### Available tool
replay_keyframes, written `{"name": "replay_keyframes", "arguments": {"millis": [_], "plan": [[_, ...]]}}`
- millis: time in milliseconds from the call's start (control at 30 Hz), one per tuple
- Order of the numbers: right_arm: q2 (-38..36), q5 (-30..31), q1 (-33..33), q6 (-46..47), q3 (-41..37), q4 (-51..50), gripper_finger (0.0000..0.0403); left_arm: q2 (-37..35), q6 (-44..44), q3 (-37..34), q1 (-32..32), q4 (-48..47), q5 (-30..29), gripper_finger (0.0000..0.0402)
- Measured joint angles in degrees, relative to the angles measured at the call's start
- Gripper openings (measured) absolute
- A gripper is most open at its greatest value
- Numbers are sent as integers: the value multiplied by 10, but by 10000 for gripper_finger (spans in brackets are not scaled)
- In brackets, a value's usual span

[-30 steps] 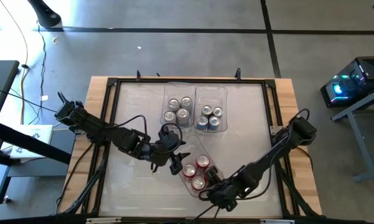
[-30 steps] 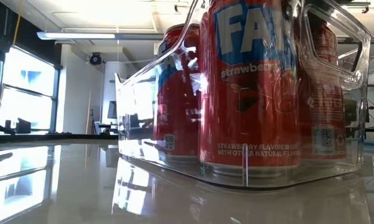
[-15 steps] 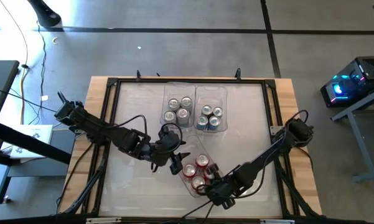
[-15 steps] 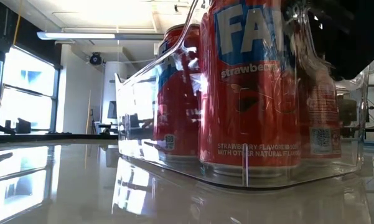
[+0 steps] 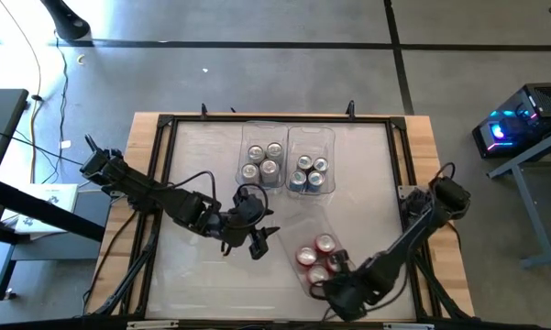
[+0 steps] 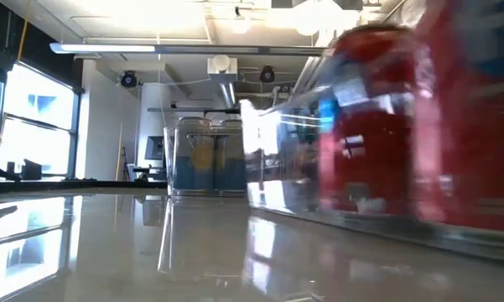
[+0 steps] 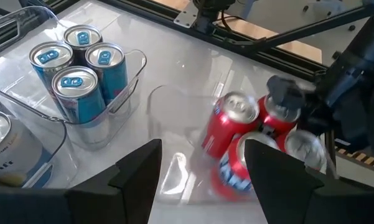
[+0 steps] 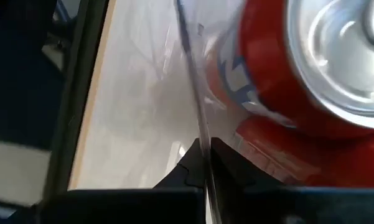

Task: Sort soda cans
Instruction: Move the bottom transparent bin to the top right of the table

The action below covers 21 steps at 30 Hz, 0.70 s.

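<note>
While the left hand (image 5: 261,240) hangs released mid-tabletop (image 5: 192,183), the right hand (image 8: 202,163) is clenched on the wall of the clear bin (image 5: 304,273) holding red soda cans (image 5: 319,258) at the near right

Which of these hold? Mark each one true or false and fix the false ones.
1. The right end effector is shut on the clear bin of red cans. True.
2. The left end effector holds a blue can. False: it holds nothing, fingers apart.
3. The blue cans sit in a bin at the table's far side. True.
4. The silver cans stand loose on the table. False: they sit in a bin beside the blue ones.
</note>
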Motion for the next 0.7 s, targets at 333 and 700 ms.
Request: {"name": "replay_keyframes", "arguments": {"millis": [333,700], "plan": [[-91,7,57,171,-107,-26,1,0,0,-2,-1,0,-1,223],[-256,5,62,286,-251,-39,0,0,0,-3,-1,-5,-3,223]]}}
